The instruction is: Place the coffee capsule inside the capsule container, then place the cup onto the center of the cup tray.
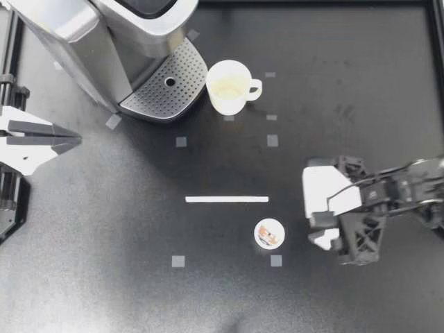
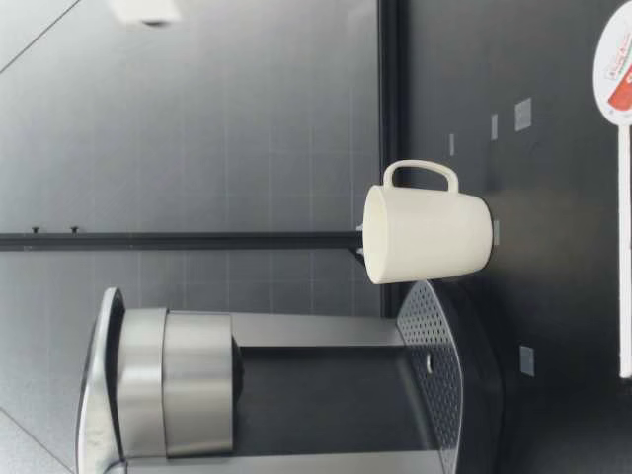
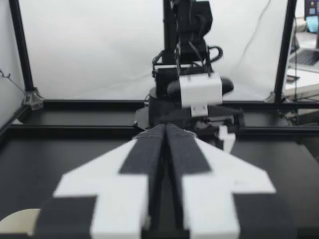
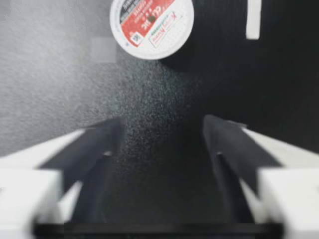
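The coffee capsule (image 1: 269,234) lies on the black table with its printed lid facing up. My right gripper (image 1: 312,215) is just to the right of it, open and holding nothing. In the right wrist view the capsule (image 4: 152,25) sits ahead of the gripper (image 4: 162,134), clear of both fingers. The white cup (image 1: 229,87) stands upright beside the perforated cup tray (image 1: 156,97) of the coffee machine (image 1: 83,41), handle pointing right. My left gripper (image 1: 76,141) rests at the left edge, shut and holding nothing. The low view shows the cup (image 2: 425,235) next to the tray (image 2: 439,375).
A white tape strip (image 1: 227,199) lies on the table between cup and capsule. Small grey tape squares (image 1: 181,141) mark the table. A black frame rail (image 1: 436,69) runs along the right side. The right arm (image 3: 199,89) shows across the table in the left wrist view.
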